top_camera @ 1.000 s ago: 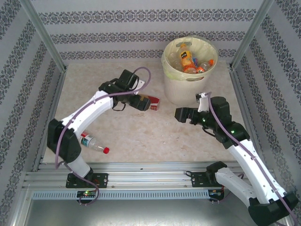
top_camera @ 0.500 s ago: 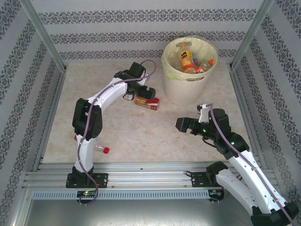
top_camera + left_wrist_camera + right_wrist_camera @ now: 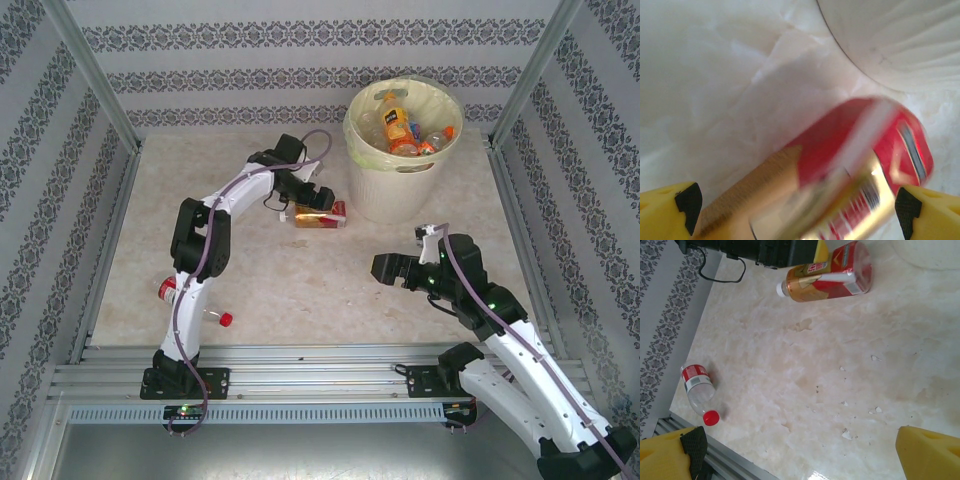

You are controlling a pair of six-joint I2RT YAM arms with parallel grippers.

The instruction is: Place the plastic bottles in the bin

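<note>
A red-and-gold labelled plastic bottle [image 3: 325, 214] lies on its side just left of the bin [image 3: 395, 190]. My left gripper [image 3: 305, 200] is open and straddles it. In the left wrist view the blurred bottle [image 3: 850, 170] sits between the yellow fingers [image 3: 665, 215], with the bin wall [image 3: 900, 40] above it. The cream bin holds several bottles [image 3: 403, 132] in its yellow bag. A clear bottle with a red cap [image 3: 220, 318] lies near the left arm's base, partly behind the arm. My right gripper [image 3: 385, 268] hangs open over bare table, nothing in it.
The right wrist view shows the red-and-gold bottle [image 3: 825, 272] far off, the red-capped bottle [image 3: 697, 387] by the metal rail [image 3: 735, 460], and small white flecks [image 3: 845, 432] on the marble table. Patterned walls and aluminium posts enclose the table.
My left arm has stretched out toward the bin and come down over the red-and-gold bottle. My right gripper has drawn back toward the near edge, staying open.
</note>
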